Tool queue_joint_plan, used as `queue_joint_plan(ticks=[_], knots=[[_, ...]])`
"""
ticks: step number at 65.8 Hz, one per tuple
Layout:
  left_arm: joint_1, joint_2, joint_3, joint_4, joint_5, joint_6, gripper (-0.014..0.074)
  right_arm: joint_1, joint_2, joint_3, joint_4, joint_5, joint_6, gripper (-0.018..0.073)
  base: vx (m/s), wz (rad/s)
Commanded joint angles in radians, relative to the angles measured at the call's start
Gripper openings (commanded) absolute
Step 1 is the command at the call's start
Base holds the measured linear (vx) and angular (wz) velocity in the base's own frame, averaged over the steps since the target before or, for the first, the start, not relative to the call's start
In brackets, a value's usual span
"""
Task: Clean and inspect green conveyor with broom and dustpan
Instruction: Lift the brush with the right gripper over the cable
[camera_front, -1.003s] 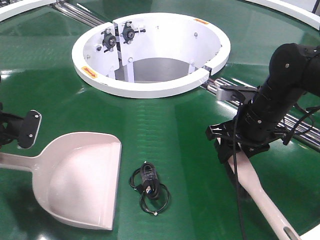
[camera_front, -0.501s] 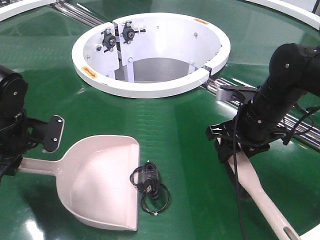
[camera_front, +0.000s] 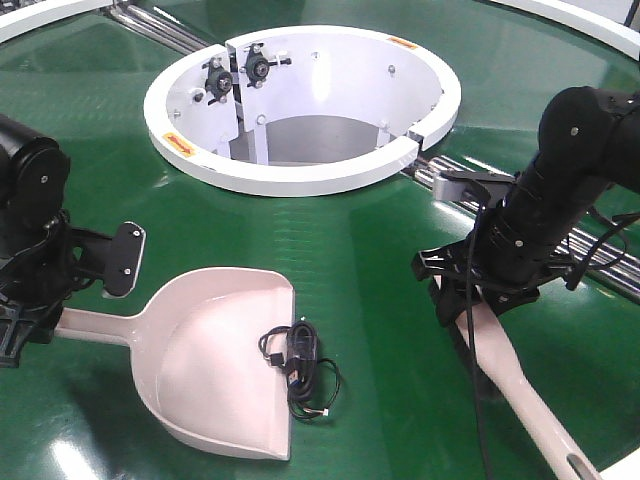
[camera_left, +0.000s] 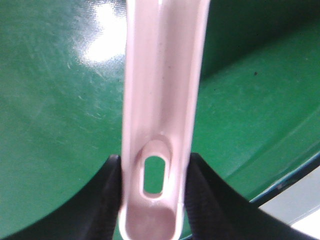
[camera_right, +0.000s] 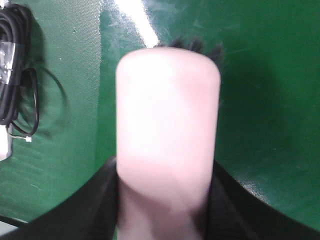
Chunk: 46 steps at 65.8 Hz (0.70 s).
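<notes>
The green conveyor (camera_front: 340, 240) fills the front view, with its white ring hub (camera_front: 300, 105) at the back. My left gripper (camera_front: 45, 300) is shut on the handle of the pale pink dustpan (camera_front: 215, 365), whose mouth touches a coiled black cable (camera_front: 300, 368). In the left wrist view the dustpan handle (camera_left: 160, 100) sits between the black fingers (camera_left: 102, 200), hang hole showing. My right gripper (camera_front: 480, 290) is shut on the broom (camera_front: 525, 390), bristles on the belt. The right wrist view shows the broom (camera_right: 167, 130) clamped between the fingers (camera_right: 95, 205), with the cable (camera_right: 15, 75) at far left.
Silver metal rollers (camera_front: 600, 255) run along a seam behind my right arm, and more rollers (camera_front: 160, 25) lie at the back left. The white hub is open in the middle with bearing mounts (camera_front: 235, 70) inside. A pale edge shows at the front right corner (camera_front: 625, 465).
My left arm has pushed the dustpan to the right along the belt until its mouth reached the black cable, which now lies partly on the lip. The right arm and broom have not moved.
</notes>
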Motion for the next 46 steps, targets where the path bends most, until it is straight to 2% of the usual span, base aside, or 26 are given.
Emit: queue_joint_plan(ticks=[1, 46], knots=[[-0.012, -0.035, -0.027, -0.027, 0.012, -0.025, -0.0025, -0.002, -0.049, -0.027, 0.014, 0.002, -0.010, -0.0005, 0.00, 0.00], [-0.012, -0.035, -0.027, -0.027, 0.012, -0.025, -0.0025, -0.002, -0.049, -0.027, 0.014, 0.004, -0.009, -0.0005, 0.00, 0.00]])
